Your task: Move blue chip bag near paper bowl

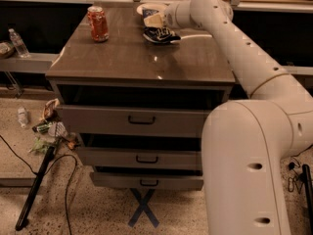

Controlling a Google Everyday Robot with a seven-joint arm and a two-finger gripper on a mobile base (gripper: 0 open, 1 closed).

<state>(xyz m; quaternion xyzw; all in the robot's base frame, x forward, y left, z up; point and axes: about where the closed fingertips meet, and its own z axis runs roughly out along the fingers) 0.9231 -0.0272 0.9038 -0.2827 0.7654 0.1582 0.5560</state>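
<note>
The blue chip bag (161, 35) lies crumpled on the brown cabinet top (132, 58), near its back edge. The paper bowl (148, 7) sits just behind it at the back edge, partly hidden by my gripper. My gripper (153, 20) reaches in from the right and hovers just above the bag's back-left side. It is open and the bag is not in it. Bag and bowl touch.
An orange-red soda can (98, 23) stands upright at the back left of the top. Three drawers (142, 119) below stand partly pulled out. Litter (49, 129), a bottle (18, 42) and a black pole (34, 190) lie to the left.
</note>
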